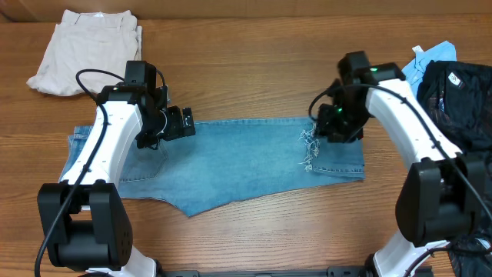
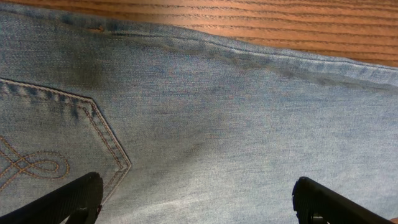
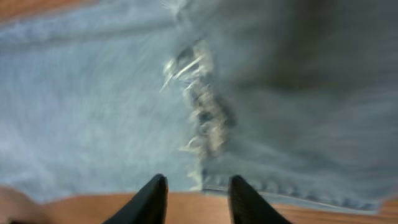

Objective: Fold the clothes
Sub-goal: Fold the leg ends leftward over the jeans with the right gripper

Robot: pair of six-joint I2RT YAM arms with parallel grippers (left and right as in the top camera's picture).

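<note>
The pair of light-blue denim jeans lay flat across the brown wooden table, pocket end to my left and frayed hems to my right.

Over the jeans' pocket end, the left gripper hovered beside the stitched back pocket. Its fingers were spread fully and held nothing.

Over the jeans' frayed end, the right gripper had its fingers narrowly parted. The blurred wrist view showed nothing between them.

I judged that only the right arm was working at its end while the left arm waited still.

Beyond the jeans to the far left lay folded cream-beige trousers. To the far right lay crumpled black garments with a small bright-blue cloth. Both were apart from the jeans, probably to keep the fold unobstructed.
</note>
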